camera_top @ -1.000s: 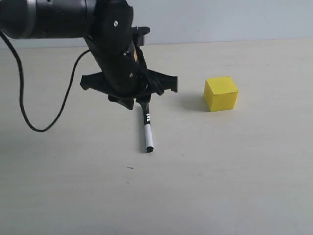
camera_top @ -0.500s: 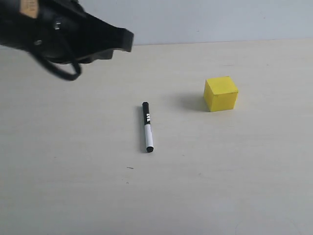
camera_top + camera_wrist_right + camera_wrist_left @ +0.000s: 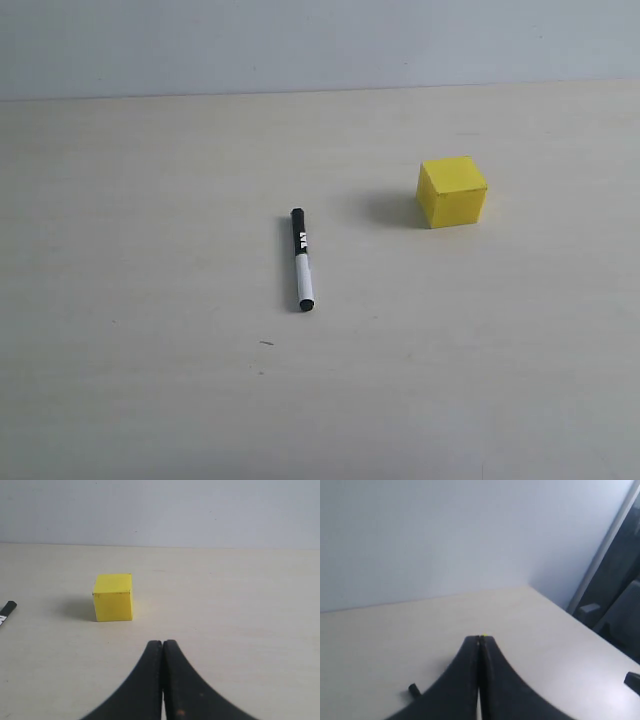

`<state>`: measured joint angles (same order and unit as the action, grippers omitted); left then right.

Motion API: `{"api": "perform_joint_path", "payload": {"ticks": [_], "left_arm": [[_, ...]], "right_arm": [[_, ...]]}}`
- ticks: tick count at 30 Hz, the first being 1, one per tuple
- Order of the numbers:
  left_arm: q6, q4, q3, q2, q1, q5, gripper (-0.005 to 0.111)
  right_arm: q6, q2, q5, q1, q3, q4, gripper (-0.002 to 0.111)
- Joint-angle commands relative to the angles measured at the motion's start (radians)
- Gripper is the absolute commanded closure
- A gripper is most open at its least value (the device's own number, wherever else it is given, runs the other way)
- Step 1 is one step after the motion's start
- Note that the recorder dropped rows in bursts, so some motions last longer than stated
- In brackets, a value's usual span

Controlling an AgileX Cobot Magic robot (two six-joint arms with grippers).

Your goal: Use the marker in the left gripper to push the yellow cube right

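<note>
The marker [image 3: 301, 260] lies flat on the table [image 3: 140, 400], held by neither arm. Its black cap end points toward the far edge and its white barrel toward the near edge. The yellow cube [image 3: 452, 192] sits on the right arm's side of the marker, closer to the far edge and well apart from it. The left gripper [image 3: 480, 642] shows only in its wrist view, jaws pressed together on nothing. The right gripper [image 3: 162, 645] also has its jaws clenched empty, facing the cube across the table.
</note>
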<state>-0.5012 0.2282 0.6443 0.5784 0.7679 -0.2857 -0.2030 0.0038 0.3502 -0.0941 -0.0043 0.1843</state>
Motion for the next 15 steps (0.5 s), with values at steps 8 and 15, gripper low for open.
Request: {"api": "perform_joint_path", "payload": {"ticks": [8,15], "left_arm": [[-0.003,0.002,-0.007,-0.206,-0.001,0.000,0.107],[-0.001,0.004,-0.007,-0.217,0.017,-0.017,0.107]], "right_arm": [[-0.001,-0.004,-0.003,0.002,0.004,0.000,0.108],[-0.001,-0.004,-0.003,0.002,0.004,0.000,0.108]]}}
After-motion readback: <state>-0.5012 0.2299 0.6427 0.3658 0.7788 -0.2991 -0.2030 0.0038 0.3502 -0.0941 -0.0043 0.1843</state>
